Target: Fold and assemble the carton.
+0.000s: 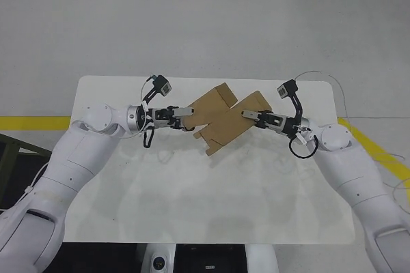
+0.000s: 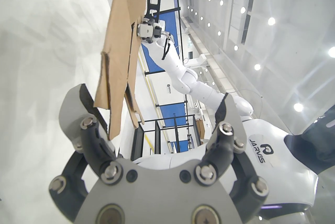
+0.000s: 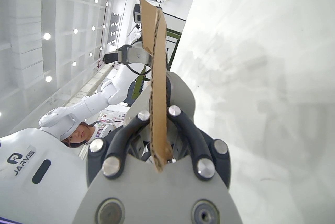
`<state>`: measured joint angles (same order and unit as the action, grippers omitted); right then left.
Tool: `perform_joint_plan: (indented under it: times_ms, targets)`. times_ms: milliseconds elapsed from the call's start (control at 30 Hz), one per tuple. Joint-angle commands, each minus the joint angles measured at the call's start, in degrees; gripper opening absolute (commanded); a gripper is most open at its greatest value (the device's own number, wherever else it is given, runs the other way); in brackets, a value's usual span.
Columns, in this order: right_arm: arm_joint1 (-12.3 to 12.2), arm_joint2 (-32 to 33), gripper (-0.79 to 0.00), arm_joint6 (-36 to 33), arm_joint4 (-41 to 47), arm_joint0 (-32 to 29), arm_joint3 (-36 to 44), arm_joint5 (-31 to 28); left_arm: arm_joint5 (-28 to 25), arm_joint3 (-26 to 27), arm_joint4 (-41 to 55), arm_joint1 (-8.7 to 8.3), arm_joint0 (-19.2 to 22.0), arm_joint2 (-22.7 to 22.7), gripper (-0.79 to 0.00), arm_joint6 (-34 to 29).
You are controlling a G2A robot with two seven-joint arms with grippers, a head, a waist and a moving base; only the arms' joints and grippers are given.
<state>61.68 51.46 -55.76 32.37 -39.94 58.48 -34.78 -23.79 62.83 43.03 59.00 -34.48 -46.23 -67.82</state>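
Carton [image 1: 225,117], flat brown cardboard, hangs over the table [image 1: 191,205] toward twelve o'clock in our top view. Our right gripper [image 1: 246,114] is clamped on its three o'clock edge. Our left gripper [image 1: 188,118] sits at its nine o'clock edge, fingers [image 2: 72,106] spread wide, one just beside a carton corner.

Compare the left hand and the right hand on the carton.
The left hand is wide open; the right hand is shut on the carton. The carton's corner lies by one finger of the left hand, yet runs between both fingers of the right hand. Both are at opposite ends of it, above the table.
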Motion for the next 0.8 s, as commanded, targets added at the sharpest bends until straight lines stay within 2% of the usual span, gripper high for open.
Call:
perform_joint_plan:
  times_ms: [0, 167, 533, 767]
  targets:
    - [0.1, 0.2, -0.785, 1.4, -1.0, -0.2, 0.1, 0.0, 0.3, 0.7, -0.3, -0.02, -0.5, -0.6, 0.0, 0.5]
    - [0.3, 1.0, -0.785, 4.3, -3.6, -0.6, 0.3, -0.1, 2.0, 2.1, -1.1, -0.23, -1.5, -2.1, 0.0, 0.4]
    - [0.7, 1.9, -0.785, 4.8, -5.7, -1.2, 0.7, 0.4, 4.2, 6.8, -3.4, -1.06, -3.0, -6.7, 0.0, 1.0]
    - [1.0, 2.5, -0.785, 4.4, -6.2, -1.5, 1.1, 0.3, 4.8, 6.6, -4.1, -0.92, -3.2, -8.1, 0.0, 2.1]
